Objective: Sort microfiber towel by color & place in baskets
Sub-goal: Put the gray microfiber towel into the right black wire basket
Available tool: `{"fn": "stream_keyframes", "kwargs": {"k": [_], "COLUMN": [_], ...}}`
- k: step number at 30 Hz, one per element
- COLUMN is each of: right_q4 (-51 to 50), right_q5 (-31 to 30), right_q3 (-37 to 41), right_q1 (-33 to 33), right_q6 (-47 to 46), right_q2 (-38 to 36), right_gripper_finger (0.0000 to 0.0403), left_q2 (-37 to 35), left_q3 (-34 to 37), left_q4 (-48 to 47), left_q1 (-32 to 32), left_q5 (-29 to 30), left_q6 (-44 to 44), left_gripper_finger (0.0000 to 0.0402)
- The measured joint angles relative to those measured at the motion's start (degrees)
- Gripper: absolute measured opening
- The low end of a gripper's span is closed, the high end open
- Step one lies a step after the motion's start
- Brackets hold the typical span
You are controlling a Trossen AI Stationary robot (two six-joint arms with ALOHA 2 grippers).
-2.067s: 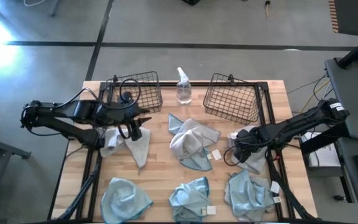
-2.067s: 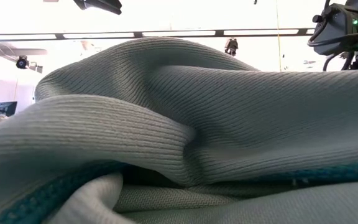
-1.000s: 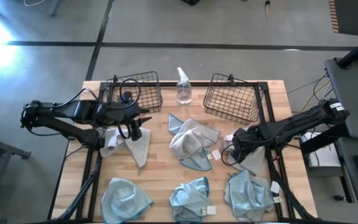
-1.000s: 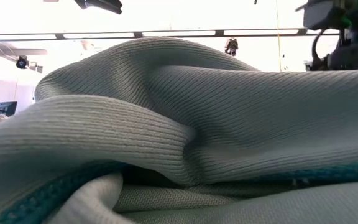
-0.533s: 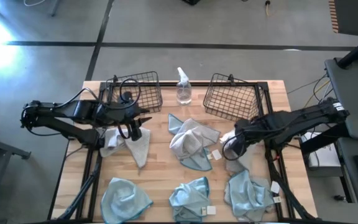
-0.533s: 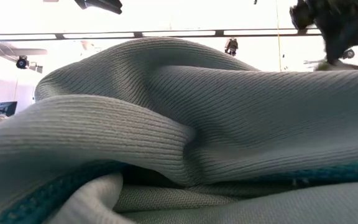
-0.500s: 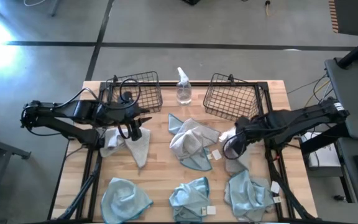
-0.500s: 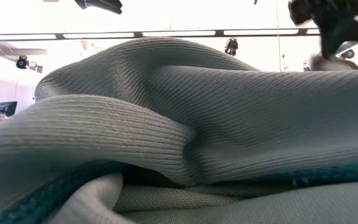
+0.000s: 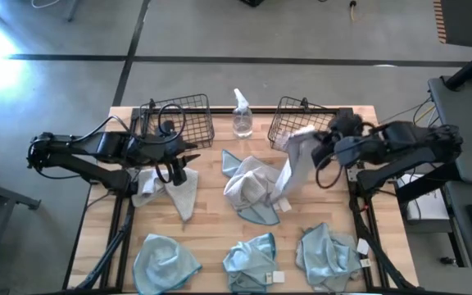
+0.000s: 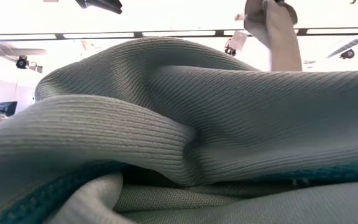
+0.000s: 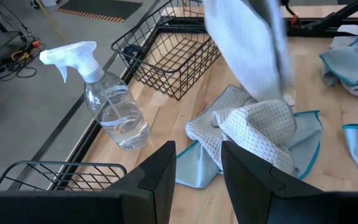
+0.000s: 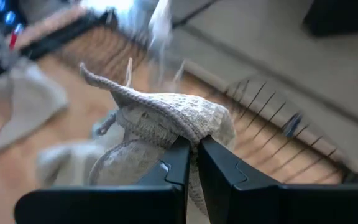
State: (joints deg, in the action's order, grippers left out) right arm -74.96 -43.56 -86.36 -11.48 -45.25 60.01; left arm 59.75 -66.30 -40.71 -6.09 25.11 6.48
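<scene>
The right gripper (image 9: 316, 139) is pinched shut on a pale grey-white towel (image 9: 292, 164), holding it in the air at the near left edge of the right basket (image 9: 306, 127), its tail hanging toward the cloth pile (image 9: 248, 188) near the spray bottle (image 9: 241, 115). The left gripper (image 9: 174, 168), fingers spread and empty, waits over a grey cloth (image 9: 179, 192) beside the left basket (image 9: 179, 119).

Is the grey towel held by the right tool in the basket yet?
Not yet. The grey towel hangs from the shut right tool beside the right basket.
</scene>
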Motion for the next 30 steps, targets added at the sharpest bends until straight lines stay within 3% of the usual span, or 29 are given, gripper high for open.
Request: {"fn": "stream_keyframes", "kwargs": {"k": [16, 24, 30], "right_q4": [0.4, 4.2, 14.6], "right_q5": [-23.4, -28.6, -28.7], "right_q3": [-5.2, -5.2, -5.2], "right_q1": [10.8, 15.9, 18.2], "right_q6": [10.4, 14.0, 25.1], "right_q2": [0.0, 0.1, 0.1], "right_gripper_finger": [0.0022, 0.0022, 0.0022], "left_q2": [0.0, 0.0, 0.0], "left_q3": [0.0, 0.0, 0.0], "left_q4": [0.0, 0.0, 0.0], "left_q1": [0.1, 0.2, 0.6], "left_q5": [2.9, 3.0, 3.0], "left_q6": [-1.0, -1.2, -1.3], "left_gripper_finger": [0.0114, 0.0114, 0.0114]}}
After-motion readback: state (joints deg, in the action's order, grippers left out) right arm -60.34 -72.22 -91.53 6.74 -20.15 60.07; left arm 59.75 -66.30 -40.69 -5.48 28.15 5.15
